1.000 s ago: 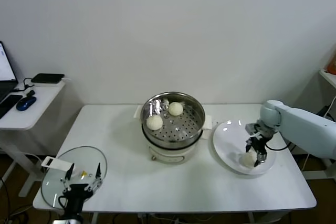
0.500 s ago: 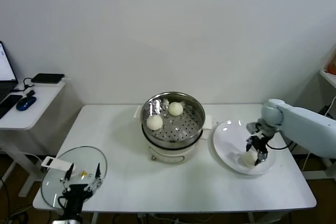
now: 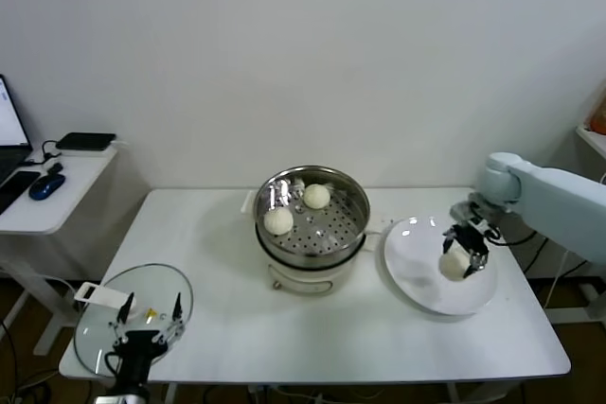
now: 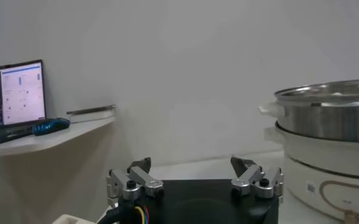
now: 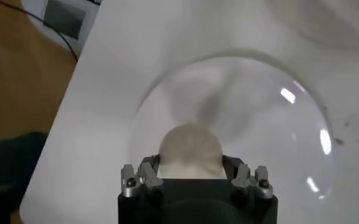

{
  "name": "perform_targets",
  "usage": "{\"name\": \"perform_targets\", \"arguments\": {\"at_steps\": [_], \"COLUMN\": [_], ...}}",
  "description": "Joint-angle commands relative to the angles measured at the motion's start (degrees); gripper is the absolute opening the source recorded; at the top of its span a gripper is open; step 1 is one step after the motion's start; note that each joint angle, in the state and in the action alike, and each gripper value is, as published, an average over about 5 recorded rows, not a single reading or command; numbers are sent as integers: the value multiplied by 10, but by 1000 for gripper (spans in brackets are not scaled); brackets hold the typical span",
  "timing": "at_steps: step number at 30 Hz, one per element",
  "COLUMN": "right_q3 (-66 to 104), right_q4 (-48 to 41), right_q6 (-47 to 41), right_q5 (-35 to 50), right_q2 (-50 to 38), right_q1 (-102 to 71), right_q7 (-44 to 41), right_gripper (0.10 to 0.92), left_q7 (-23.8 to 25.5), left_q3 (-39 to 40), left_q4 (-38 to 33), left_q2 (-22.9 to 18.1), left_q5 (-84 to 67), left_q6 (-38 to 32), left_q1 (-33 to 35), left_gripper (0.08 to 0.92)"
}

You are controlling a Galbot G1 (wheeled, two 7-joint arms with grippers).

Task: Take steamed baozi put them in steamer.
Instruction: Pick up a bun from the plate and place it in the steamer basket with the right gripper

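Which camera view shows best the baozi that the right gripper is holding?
The right wrist view: the held baozi fills the space between the right gripper's fingers, above the white plate. The head view shows it small and partly covered by the gripper. The left wrist view does not show it.

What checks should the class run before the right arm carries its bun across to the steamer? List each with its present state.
1. Grip: right gripper shut on the baozi, fingers on both sides in the right wrist view: ok.
2. Lift: the bun appears raised off the white plate: ok.
3. Steamer uncovered, with the glass lid lying at the table's front left corner: ok.
4. Room in the basket: two buns sit on the far-left side, with the near and right perforated floor bare: ok.
5. Left gripper open over the lid, away from the path: ok.
6. Clearance over the steamer rim: cannot tell.
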Motion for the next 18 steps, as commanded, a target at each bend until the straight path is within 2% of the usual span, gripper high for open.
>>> {"name": "perform_targets", "arguments": {"at_steps": [1,9,18], "right_q3": [-17,25,97], "right_q4": [131,181,178], "right_q6": [114,190,244], "right_q5": [-73,-137,-231], "right_q2": [-3,46,127], "right_q1": [147,187,147], "right_q7": [-7,-2,7], "right_gripper": [687,695,696], "left_q7": [1,1,2], "left_q3": [2,5,4], "left_q4": [-1,-4,-14], "left_q2": [0,-2,-3], "left_q5": [9,18,17], "left_q6": [2,3,9], "left_q1": [3,2,4], "left_gripper": [823,823,823]}}
